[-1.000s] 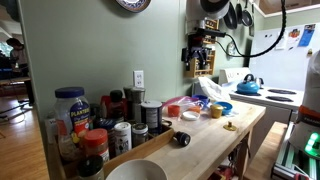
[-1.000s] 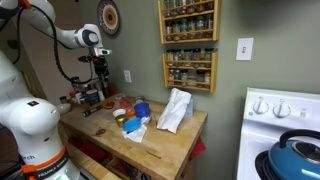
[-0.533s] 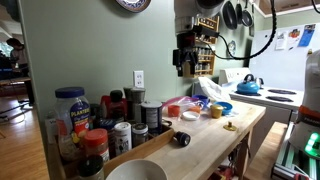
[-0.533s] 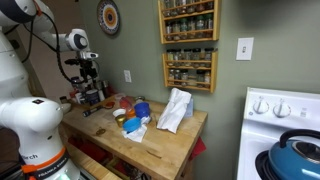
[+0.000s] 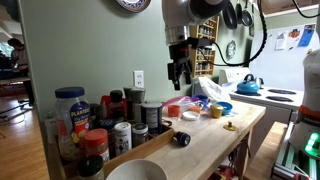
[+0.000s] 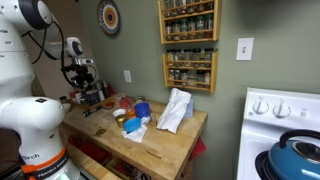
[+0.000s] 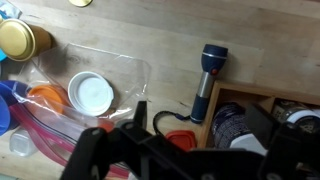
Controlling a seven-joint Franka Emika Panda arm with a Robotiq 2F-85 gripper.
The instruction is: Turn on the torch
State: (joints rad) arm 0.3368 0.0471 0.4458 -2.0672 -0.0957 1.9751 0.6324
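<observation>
The torch (image 5: 181,139), a stubby black cylinder with a pale lens face, lies on its side on the wooden countertop (image 5: 215,145). In the wrist view the torch (image 7: 208,80) lies on the wood beside a wooden crate, its wider head pointing up the picture. My gripper (image 5: 180,82) hangs open well above the counter, over the spice jars and back from the torch. The wrist view shows the gripper (image 7: 185,160) with its dark fingers (image 7: 88,150) spread wide and nothing between them. An exterior view also shows the gripper (image 6: 84,88) high over the counter's far end.
Spice jars (image 5: 90,125) crowd one end of the counter beside a white bowl (image 5: 135,172). A blue bowl (image 5: 222,107), a small yellow item (image 5: 229,126) and a white cloth (image 6: 175,110) lie further along. A white lid (image 7: 90,93) rests on a plastic bag; a crate (image 7: 250,120) holds jars.
The arm has swung sideways from the wall rack toward the jar end of the counter and come down a little. The gripper has stayed open, and the torch has not moved.
</observation>
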